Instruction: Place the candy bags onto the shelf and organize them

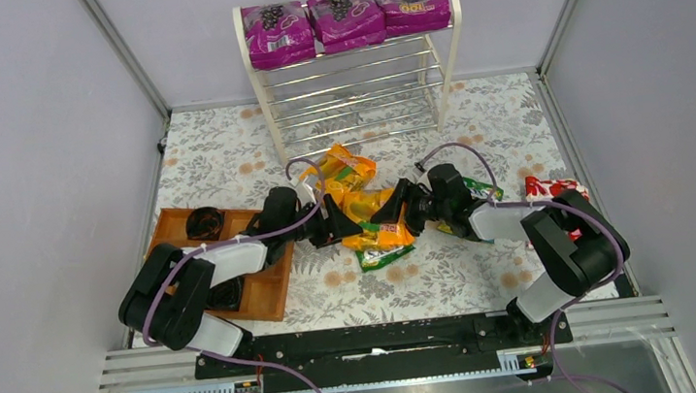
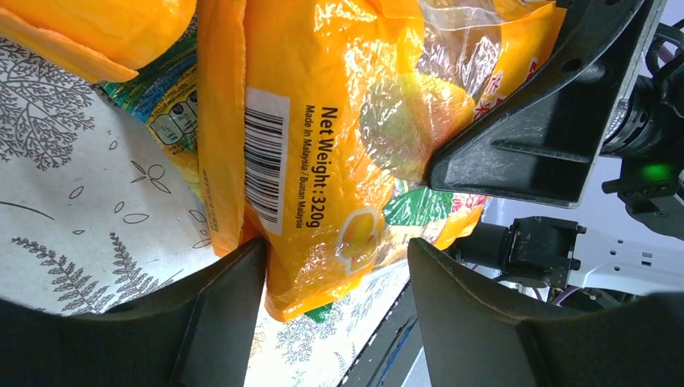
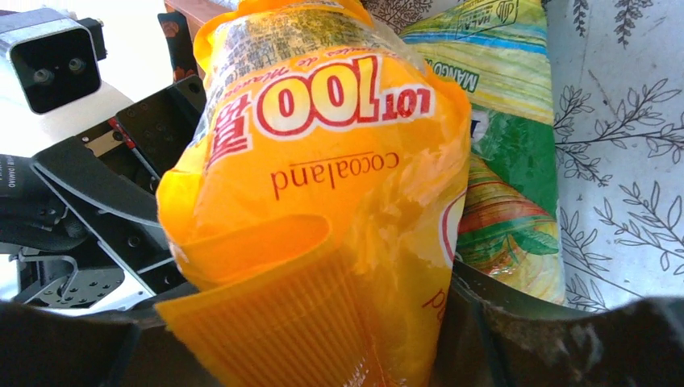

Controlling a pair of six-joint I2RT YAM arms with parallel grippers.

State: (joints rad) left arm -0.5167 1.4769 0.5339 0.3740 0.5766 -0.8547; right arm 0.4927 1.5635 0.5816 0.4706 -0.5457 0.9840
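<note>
Three purple candy bags (image 1: 345, 16) lie in a row on the top tier of the white shelf (image 1: 352, 87). An orange bag (image 1: 379, 234) lies mid-table between both grippers. My right gripper (image 1: 392, 209) is closing on its crimped end (image 3: 323, 145), the fingers (image 3: 532, 339) not yet clamped on it. My left gripper (image 1: 339, 225) is open and straddles the bag's other end (image 2: 323, 121); one finger (image 2: 234, 282) touches it, the other stands apart. A second orange bag (image 1: 346, 169) lies just behind. A green-yellow bag (image 1: 385, 256) lies under the first one, another (image 1: 477, 190) under my right arm.
A brown wooden tray (image 1: 266, 293) with dark items sits at the left, under my left arm. A red bag with white flowers (image 1: 550, 185) lies at the right edge. The shelf's lower tiers are bare rods. Grey walls close in the table on three sides.
</note>
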